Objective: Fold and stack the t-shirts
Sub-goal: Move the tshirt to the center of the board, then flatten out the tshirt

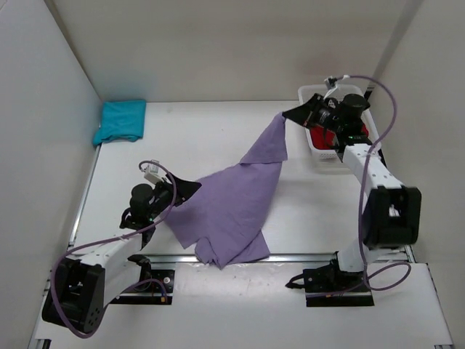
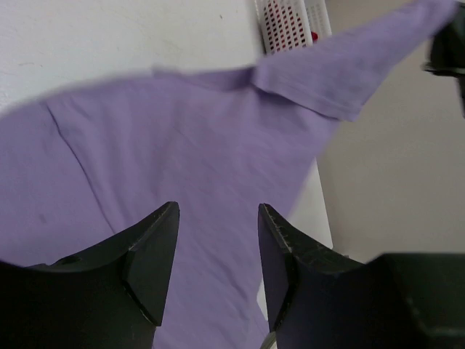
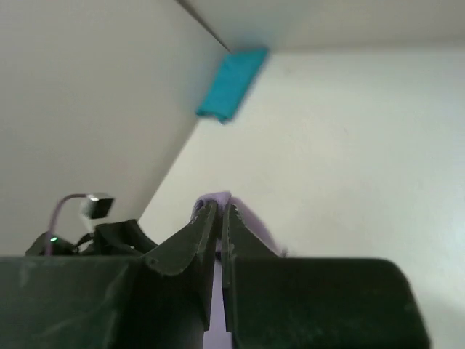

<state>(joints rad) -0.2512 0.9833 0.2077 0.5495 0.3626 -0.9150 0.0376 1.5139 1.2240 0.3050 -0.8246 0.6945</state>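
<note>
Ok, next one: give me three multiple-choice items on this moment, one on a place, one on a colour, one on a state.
1. The teal t-shirt lies at the table's: A near right corner; B far left corner; C centre.
2. What colour hangs from the right tool? A red; B teal; C purple.
3. The left tool is: A open; B shut on cloth; C out of view.

Answers:
1. B, it lies folded beside the left wall at the far end.
2. C, the purple t-shirt is pinched in its shut jaws.
3. A, its wrist view shows a clear gap between the fingers.
</note>
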